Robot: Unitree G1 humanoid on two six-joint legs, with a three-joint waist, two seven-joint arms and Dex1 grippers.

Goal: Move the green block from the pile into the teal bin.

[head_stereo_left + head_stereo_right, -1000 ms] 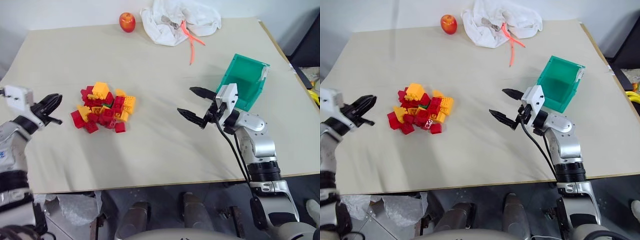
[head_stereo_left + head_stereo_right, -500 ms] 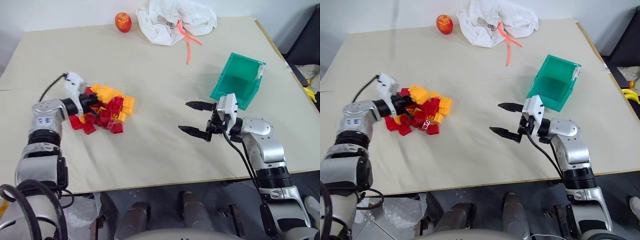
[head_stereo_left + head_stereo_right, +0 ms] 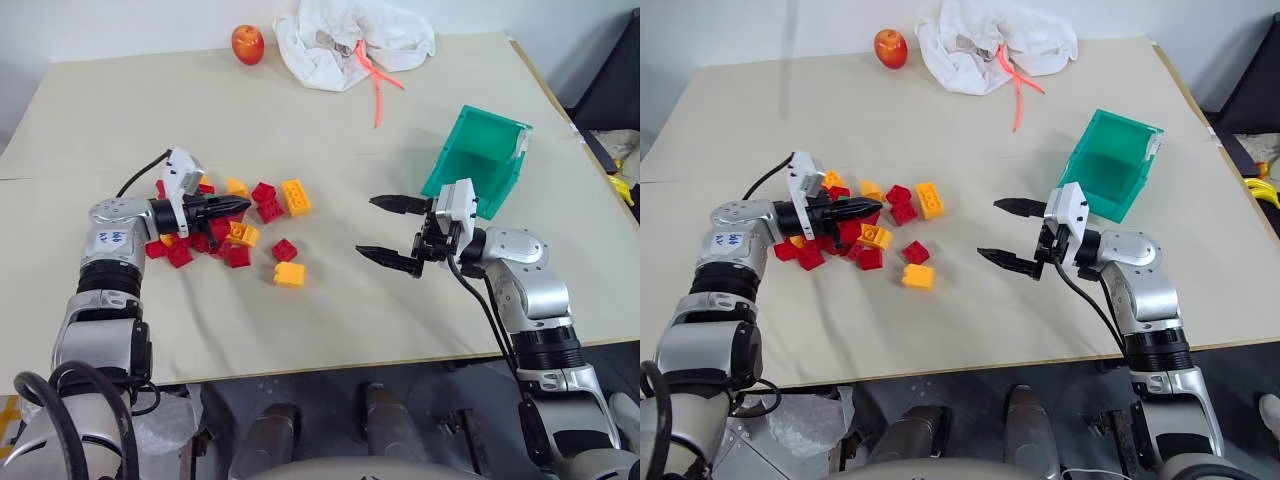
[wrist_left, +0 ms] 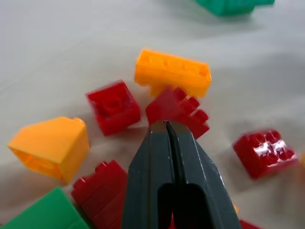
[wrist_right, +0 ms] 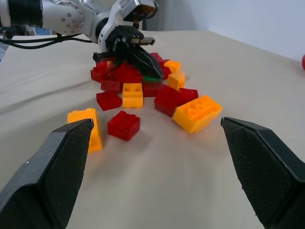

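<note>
A pale beige table carries the work, with a red apple and a crumpled white cloth at its far edge. The left gripper lies low over the pile, its two black fingers pressed together with nothing between them, tips poking in among the red and orange bricks. Several bricks lie loose beyond those tips: a long orange brick, a red brick and a yellow brick. The green block sits close beside the base of the closed fingers, next to red bricks; from the right wrist it shows as a thin green sliver just under the fingertips. The right gripper hangs well apart from the pile, jaws spread wide and empty, pointing toward the bricks. The teal bin stands tilted just behind it.

The step in hand looks like raking the pile apart to expose the green block; no grasp has begun. Next, I judge, the fingers must part and straddle the green block, or clear the red bricks beside it first.
</note>
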